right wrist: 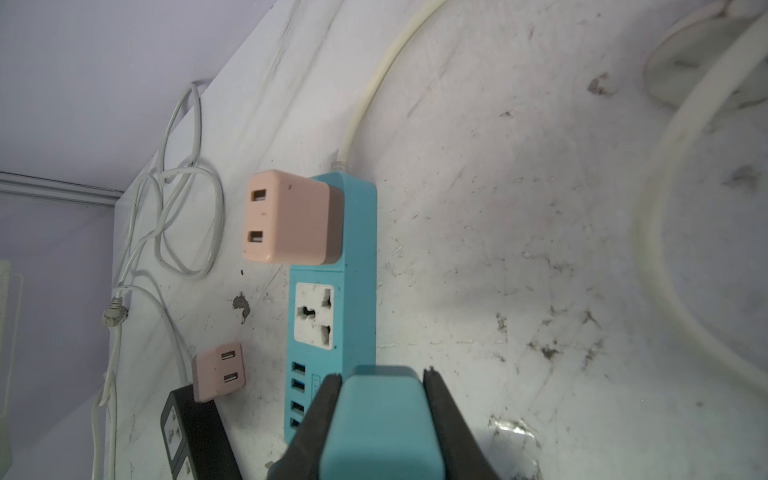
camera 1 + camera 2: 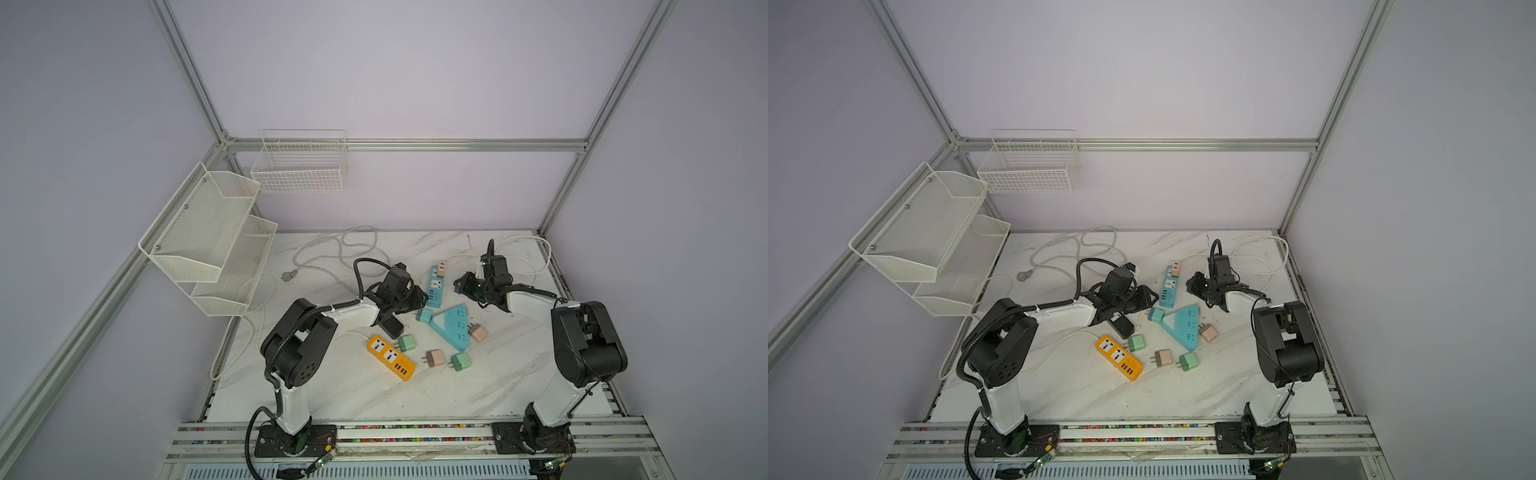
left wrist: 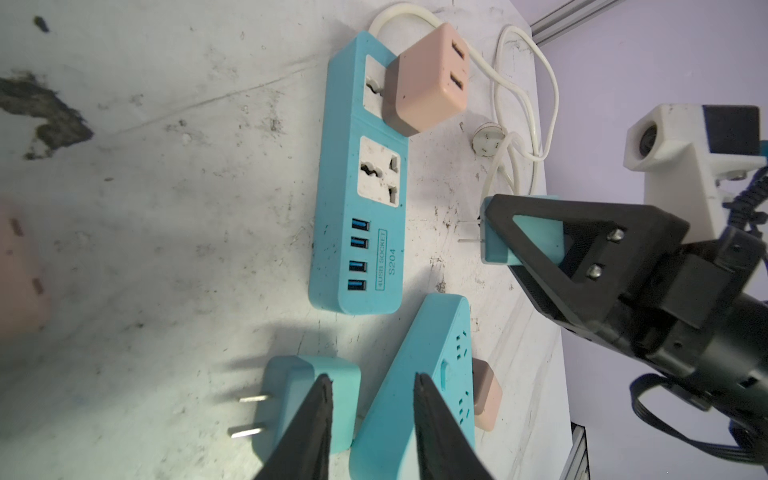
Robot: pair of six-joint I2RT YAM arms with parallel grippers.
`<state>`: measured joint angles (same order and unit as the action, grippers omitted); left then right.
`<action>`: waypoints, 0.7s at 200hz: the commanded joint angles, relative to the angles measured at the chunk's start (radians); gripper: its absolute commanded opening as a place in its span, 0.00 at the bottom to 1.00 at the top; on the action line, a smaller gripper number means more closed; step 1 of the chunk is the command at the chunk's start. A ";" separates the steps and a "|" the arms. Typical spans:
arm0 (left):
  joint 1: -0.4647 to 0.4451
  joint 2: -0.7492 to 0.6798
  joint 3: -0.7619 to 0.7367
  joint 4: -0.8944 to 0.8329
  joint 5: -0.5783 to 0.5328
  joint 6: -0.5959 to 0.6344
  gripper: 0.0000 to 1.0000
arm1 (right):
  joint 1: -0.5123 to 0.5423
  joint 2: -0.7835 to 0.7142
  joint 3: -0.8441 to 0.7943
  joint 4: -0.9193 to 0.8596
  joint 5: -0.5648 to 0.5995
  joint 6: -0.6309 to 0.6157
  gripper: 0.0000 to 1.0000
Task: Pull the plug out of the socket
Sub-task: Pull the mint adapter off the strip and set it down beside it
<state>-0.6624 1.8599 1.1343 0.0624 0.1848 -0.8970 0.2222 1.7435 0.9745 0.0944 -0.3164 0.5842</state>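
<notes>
Prongs [image 3: 468, 231] of the teal plug [image 3: 494, 245] gripped by the right hand [image 1: 381, 374] are seen only from the left wrist. The left hand [image 3: 372, 376] is held open. The pink plug [image 1: 286, 216] is seated in the strip [image 1: 357, 291], beyond both hands.

bare marble tabletop [image 3: 166, 208] lies open along the blue power strip [image 3: 336, 232]; a triangular socket block [image 3: 419, 374] and loose blue plug [image 3: 299, 399] crowd its usb end.
</notes>
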 commanded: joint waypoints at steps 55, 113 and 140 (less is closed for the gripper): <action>-0.003 -0.083 -0.065 0.031 -0.021 0.026 0.37 | -0.008 0.065 -0.004 0.054 0.033 0.016 0.18; -0.003 -0.075 -0.046 0.016 -0.021 0.033 0.38 | -0.007 0.082 -0.025 0.051 0.056 0.015 0.24; -0.002 -0.074 -0.040 0.007 -0.022 0.033 0.38 | -0.009 0.080 -0.023 0.022 0.079 0.004 0.30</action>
<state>-0.6624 1.8229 1.1049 0.0620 0.1707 -0.8944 0.2188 1.8130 0.9619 0.1223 -0.2722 0.5930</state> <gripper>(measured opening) 0.380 0.308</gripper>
